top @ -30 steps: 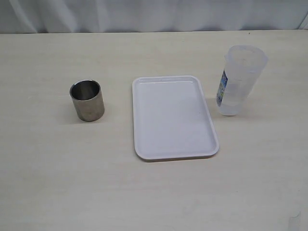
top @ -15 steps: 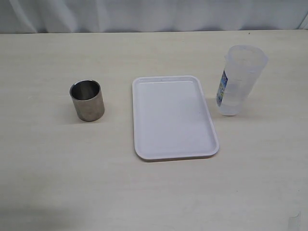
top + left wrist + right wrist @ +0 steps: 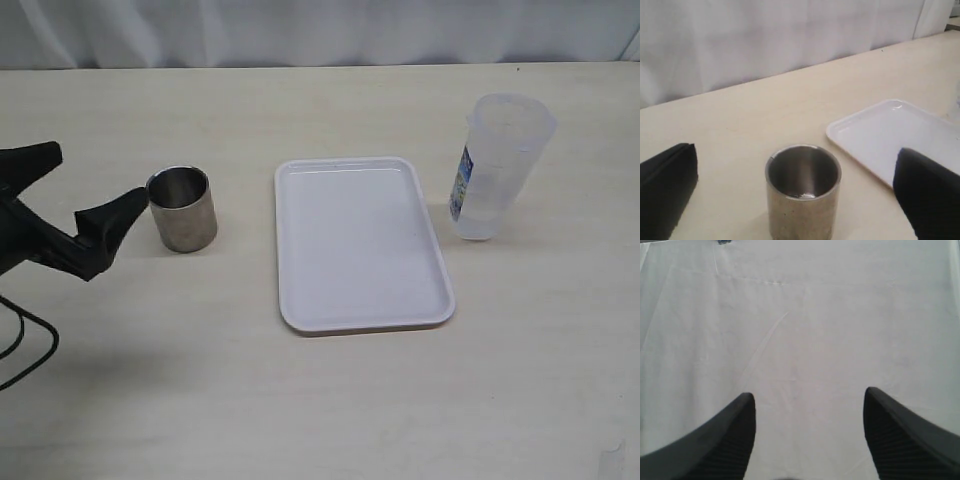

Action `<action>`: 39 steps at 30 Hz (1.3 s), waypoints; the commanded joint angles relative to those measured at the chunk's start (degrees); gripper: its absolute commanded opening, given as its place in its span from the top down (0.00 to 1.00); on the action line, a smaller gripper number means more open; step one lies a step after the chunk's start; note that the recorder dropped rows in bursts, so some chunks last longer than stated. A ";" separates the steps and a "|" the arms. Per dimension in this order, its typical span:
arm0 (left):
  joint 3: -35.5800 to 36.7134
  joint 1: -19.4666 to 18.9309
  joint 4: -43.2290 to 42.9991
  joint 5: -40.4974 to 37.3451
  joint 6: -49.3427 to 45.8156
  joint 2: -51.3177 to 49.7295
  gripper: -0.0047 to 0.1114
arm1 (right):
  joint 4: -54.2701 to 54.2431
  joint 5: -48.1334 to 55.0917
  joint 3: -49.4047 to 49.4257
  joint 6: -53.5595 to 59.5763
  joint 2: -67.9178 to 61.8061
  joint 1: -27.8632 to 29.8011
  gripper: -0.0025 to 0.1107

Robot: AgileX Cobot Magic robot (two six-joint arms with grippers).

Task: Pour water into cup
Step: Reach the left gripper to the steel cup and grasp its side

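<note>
Two pincers logged | left gripper [image 3: 100, 172] spread wide, nothing held, left of tray [image 3: 365, 325] | cup [image 3: 182, 208] stood upright just beyond it, left of tray | tumbler [image 3: 490, 170] right of tray, water [image 3: 478, 215] seen low inside | right gripper [image 3: 809, 395] parted, nothing gripped, whereabouts not shown.

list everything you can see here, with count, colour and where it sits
cup: 1, brushed steel, left of the tray
tray: 1, white, table centre
tumbler: 1, translucent with blue label, right of the tray
water: a little, clear, seemingly low in the tumbler
table: 1, pale wood
curtain: 1, white, behind the table
left gripper: 1, black, open, just left of the cup, not gripping it
right gripper: 1, black, open, only in its wrist view
</note>
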State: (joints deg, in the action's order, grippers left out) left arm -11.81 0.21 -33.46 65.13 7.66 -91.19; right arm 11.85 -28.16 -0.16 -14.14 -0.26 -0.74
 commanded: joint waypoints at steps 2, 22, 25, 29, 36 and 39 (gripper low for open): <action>-4.08 0.37 -5.39 3.81 -0.97 -9.62 0.06 | -0.17 0.19 0.16 -0.17 0.26 0.50 0.45; -16.18 0.47 -10.13 4.27 -0.97 -27.90 0.06 | -0.17 1.04 0.16 -0.17 0.26 0.50 0.45; -18.02 0.47 -10.86 4.27 -0.97 -29.63 0.06 | -0.17 1.04 0.16 -0.17 0.26 0.50 0.45; -20.26 0.47 -12.30 4.27 -0.83 -31.76 0.06 | -0.17 1.38 0.16 -0.17 0.26 0.50 0.45; -24.98 0.47 -15.82 4.52 1.16 -35.58 0.06 | -0.17 1.38 0.16 -0.17 0.26 0.50 0.45; -26.90 0.47 -15.97 4.75 1.79 -37.14 0.06 | -0.17 1.49 0.16 -0.17 0.26 0.50 0.45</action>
State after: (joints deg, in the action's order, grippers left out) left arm -37.33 0.21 -49.01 68.60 8.45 -127.23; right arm 11.85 -27.48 -0.16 -14.14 -0.26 -0.74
